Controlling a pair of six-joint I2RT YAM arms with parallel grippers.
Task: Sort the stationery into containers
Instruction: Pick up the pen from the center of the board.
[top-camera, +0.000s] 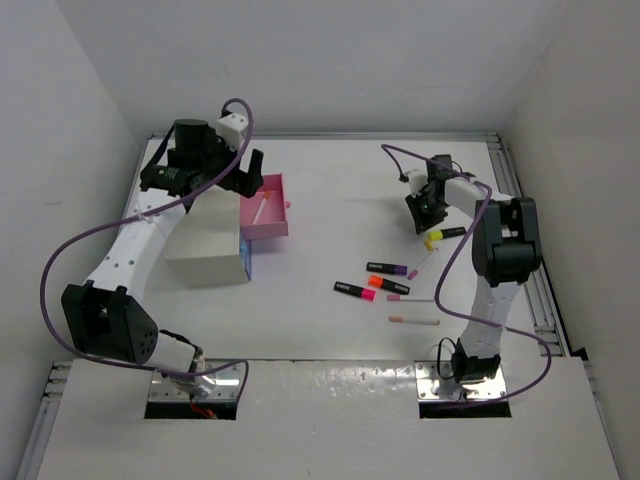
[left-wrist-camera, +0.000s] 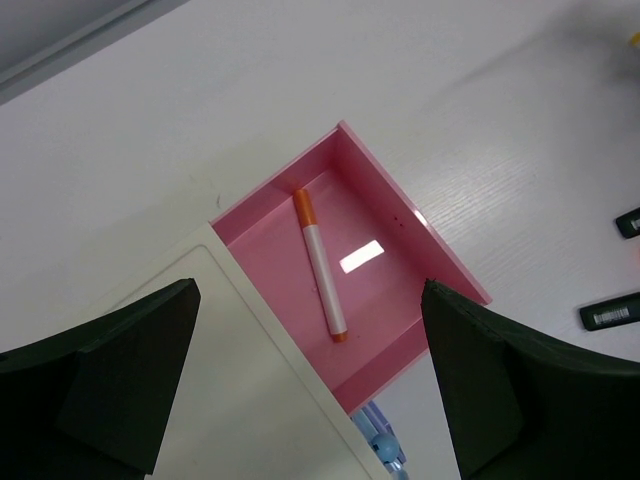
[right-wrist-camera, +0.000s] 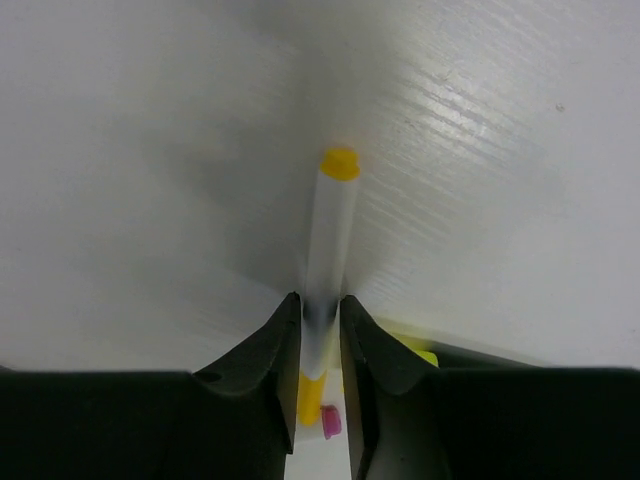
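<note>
My left gripper (top-camera: 245, 175) is open and empty above the pulled-out pink drawer (top-camera: 282, 222) of the white cabinet (top-camera: 205, 250). In the left wrist view a white pen with orange tips (left-wrist-camera: 320, 262) lies inside the pink drawer (left-wrist-camera: 440, 262). My right gripper (top-camera: 428, 210) is closing on a white pen with yellow tips (right-wrist-camera: 330, 230), lying on the table at the right. Black highlighters (top-camera: 387, 268) with purple, orange and pink caps and three thin pens (top-camera: 414, 320) lie on the table in the middle. A yellow-capped highlighter (top-camera: 443, 235) lies just below the right gripper.
A light blue drawer (left-wrist-camera: 385, 445) with a small round blue piece shows under the pink one. White walls close the table at left, back and right. A metal rail (top-camera: 545, 290) runs along the right edge.
</note>
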